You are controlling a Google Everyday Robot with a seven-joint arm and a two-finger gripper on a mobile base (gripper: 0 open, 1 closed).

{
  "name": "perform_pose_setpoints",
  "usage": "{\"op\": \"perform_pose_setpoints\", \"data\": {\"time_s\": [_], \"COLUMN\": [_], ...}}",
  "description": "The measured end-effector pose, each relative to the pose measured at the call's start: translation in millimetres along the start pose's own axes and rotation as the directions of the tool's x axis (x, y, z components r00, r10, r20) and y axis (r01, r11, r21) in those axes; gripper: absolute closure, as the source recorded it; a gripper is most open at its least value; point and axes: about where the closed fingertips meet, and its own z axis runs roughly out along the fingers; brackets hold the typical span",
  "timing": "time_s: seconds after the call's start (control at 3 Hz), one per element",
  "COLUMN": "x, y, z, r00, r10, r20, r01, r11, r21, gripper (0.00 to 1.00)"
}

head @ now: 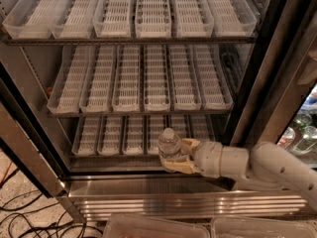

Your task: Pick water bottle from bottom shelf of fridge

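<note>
The water bottle point(170, 144), small and clear with a ribbed body, is held in my gripper in front of the bottom shelf point(124, 135) of the fridge point(188, 200). My gripper point(174, 155) reaches in from the right, its tan fingers point(177, 165) closed around the bottle's lower body. The white arm point(267, 167) runs off to the right edge. The bottom shelf's white slotted trays hold nothing that I can see.
Two more rows of white slotted trays point(148, 78) sit above. The dark door frame point(262, 83) runs behind and above the arm. A glass-fronted cabinet with bottles point(302, 130) is at far right. Cables point(29, 217) lie on the floor at left. Clear bins point(158, 227) sit below.
</note>
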Motion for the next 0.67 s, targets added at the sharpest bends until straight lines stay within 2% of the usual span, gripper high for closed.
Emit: {"op": "perform_pose_setpoints", "data": {"time_s": [0.33,0.67], "x": [-15,-28], "y": [1,18], "z": [-11,-22], "r00": [0.988,0.981], "r10": [-0.045,-0.056], "r20": [-0.149,-0.187], "r01": [0.024,0.002], "r11": [0.9901,0.9615], "r21": [-0.138,-0.275], "gripper": [1.0,1.0]}}
